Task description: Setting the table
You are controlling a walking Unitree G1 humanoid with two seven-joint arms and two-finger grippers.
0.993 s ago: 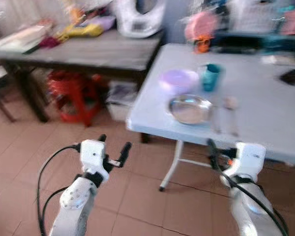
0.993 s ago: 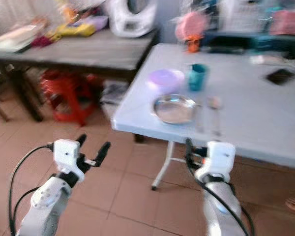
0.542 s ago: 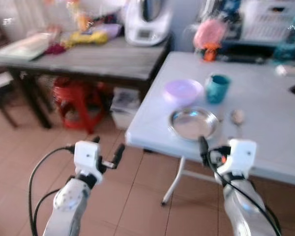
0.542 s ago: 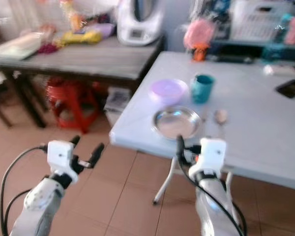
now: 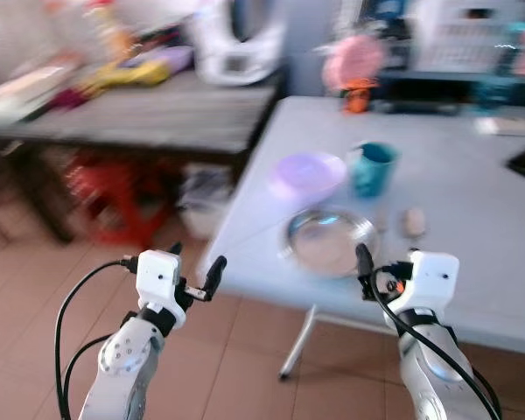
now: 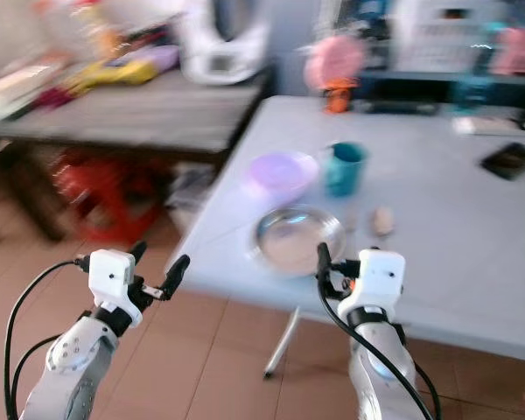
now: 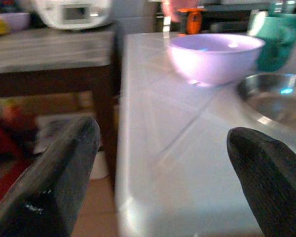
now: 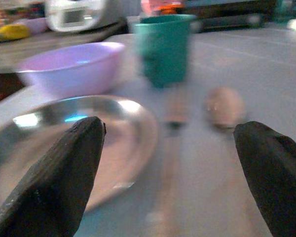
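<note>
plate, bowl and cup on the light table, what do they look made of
The plate looks like metal, likely stainless steel: silvery, with bright mirror-like glints. The bowl looks like plastic: even pale lilac with a soft sheen. The cup is an opaque teal with a dull finish, probably plastic; blur leaves that open.

The scene is evenly and softly lit, with no hard shadows. The head views are smeared by motion blur, worst at the far clutter. Bright glare patches sit on the steel plate (image 8: 79,143), ahead of the right jaws. Both wrist views are soft, except the black fingertips (image 7: 49,187), closest and fairly sharp.
</note>
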